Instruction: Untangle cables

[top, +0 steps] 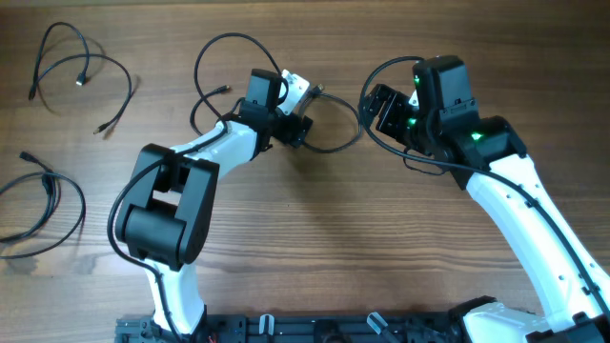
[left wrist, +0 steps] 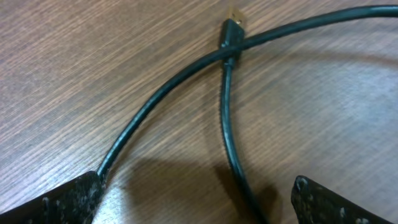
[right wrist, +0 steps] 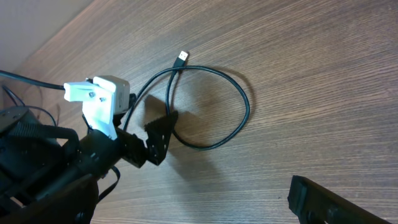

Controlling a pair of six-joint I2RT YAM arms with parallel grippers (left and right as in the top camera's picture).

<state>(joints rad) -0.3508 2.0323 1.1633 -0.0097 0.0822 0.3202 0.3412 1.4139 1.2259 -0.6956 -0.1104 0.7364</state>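
Note:
One of the cables (top: 338, 150), thin and black, lies in a loop on the wooden table between my two grippers. In the left wrist view this cable (left wrist: 225, 118) crosses over itself just below its gold-tipped plug (left wrist: 234, 18). My left gripper (left wrist: 199, 208) is open and low over the table, with one strand running between its fingers (left wrist: 62, 199) and touching neither. In the overhead view the left gripper (top: 294, 131) sits at the loop's left edge. My right gripper (top: 375, 112) is open just right of the loop, holding nothing. The right wrist view shows the whole loop (right wrist: 245, 102).
Two more thin black cables lie apart at the table's left side, one at the far left corner (top: 128, 76) and one nearer (top: 83, 211). A black cord (top: 202, 57) arcs behind the left arm. Both white arms reach in from the near edge.

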